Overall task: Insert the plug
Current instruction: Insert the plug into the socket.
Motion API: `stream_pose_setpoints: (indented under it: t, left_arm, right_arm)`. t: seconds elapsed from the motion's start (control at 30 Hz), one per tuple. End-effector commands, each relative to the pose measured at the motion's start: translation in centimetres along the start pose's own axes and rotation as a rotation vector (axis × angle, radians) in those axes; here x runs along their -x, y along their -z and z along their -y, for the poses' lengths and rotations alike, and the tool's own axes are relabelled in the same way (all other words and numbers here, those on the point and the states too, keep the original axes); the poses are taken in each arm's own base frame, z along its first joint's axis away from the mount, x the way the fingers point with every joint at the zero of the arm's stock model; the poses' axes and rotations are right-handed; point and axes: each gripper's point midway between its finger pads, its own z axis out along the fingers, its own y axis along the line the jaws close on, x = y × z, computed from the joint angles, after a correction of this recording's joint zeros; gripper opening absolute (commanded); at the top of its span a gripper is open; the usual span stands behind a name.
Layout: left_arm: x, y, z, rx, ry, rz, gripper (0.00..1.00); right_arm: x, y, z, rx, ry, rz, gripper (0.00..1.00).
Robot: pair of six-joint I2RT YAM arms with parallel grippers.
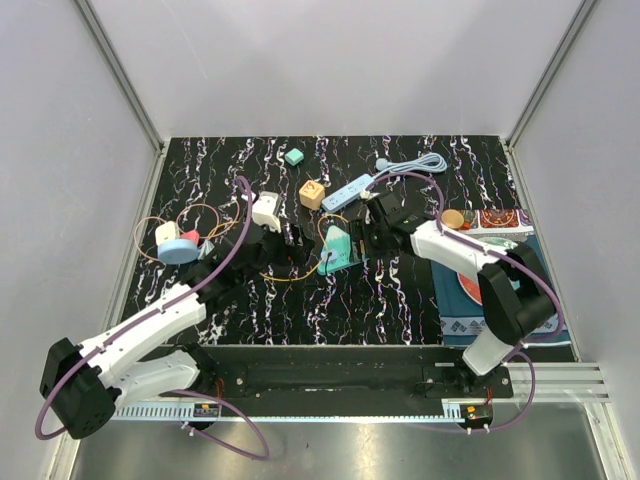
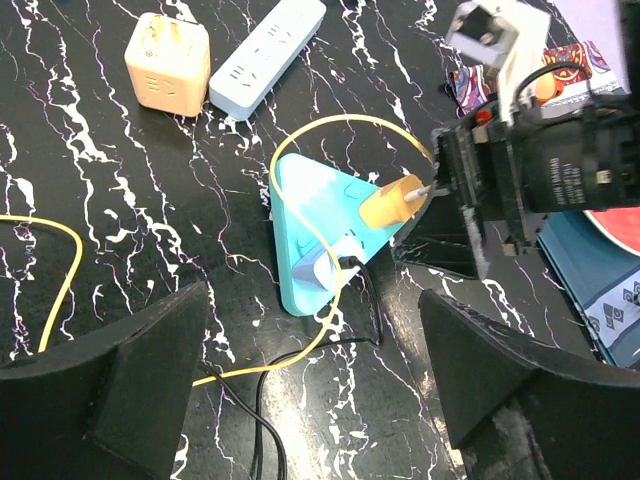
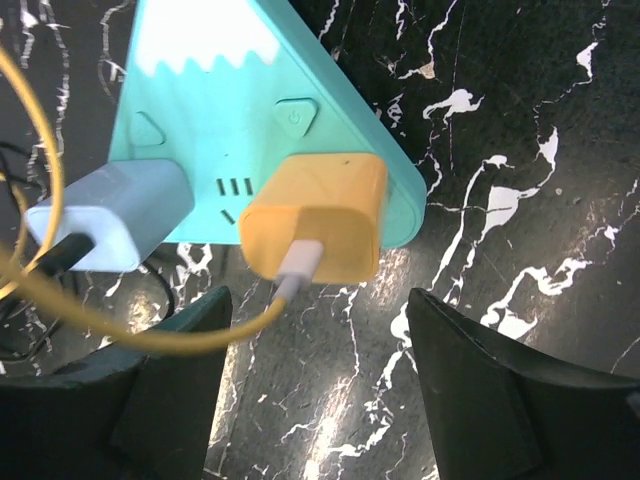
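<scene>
Yellow plug looks pushed into the near edge of a teal triangular socket block on the black marbled bench, beside a white plug. Its cable end points straight back at the right fingers, which are spread wide just behind it and hold nothing. The left fingers are also spread and empty and sit farther off, so the right arm is nearer.

Top cam: high, back from near edge of table, facing down + fwd, far enough to take in whole top. Left wrist cam: low over table, tilted fwd, mid-range on teal hub + plug. Right wrist cam: v. close, approx. straight down on same hub + plug, also at centre of top view.
</scene>
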Motion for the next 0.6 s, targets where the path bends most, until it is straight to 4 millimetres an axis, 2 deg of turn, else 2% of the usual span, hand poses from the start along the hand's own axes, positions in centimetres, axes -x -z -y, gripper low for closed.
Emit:
stream_pose_setpoints:
  t: [0.0,0.03,0.13,0.27,0.4,0.57]
  left_arm:
    - [0.6,0.4,-0.5,0.018,-0.003,0.023,0.89]
    - [0.4,0.4,-0.5,0.019,-0.004,0.017,0.89]
    - [0.1,0.2,-0.3,0.009,0.0,0.008,0.89]
    - [-0.3,-0.2,-0.2,0.004,0.001,-0.007,0.89]
    - [-1.0,-1.2,0.1,-0.006,0.005,-0.043,0.89]
    - [-1.8,-2.5,0.7,-0.024,0.019,-0.086,0.89]
  right_arm:
    - [1.7,2.5,-1.6,0.066,-0.006,0.099,0.75]
    - [1.5,2.5,-1.5,0.067,-0.003,0.1,0.74]
    - [2.3,2.6,-1.9,0.081,0.022,0.144,0.74]
    - [3.2,2.0,-1.4,0.033,0.059,0.184,0.72]
    - [4.1,1.6,-1.1,-0.012,0.097,0.22,0.69]
    - [4.4,0.9,-1.3,-0.025,0.133,0.222,0.65]
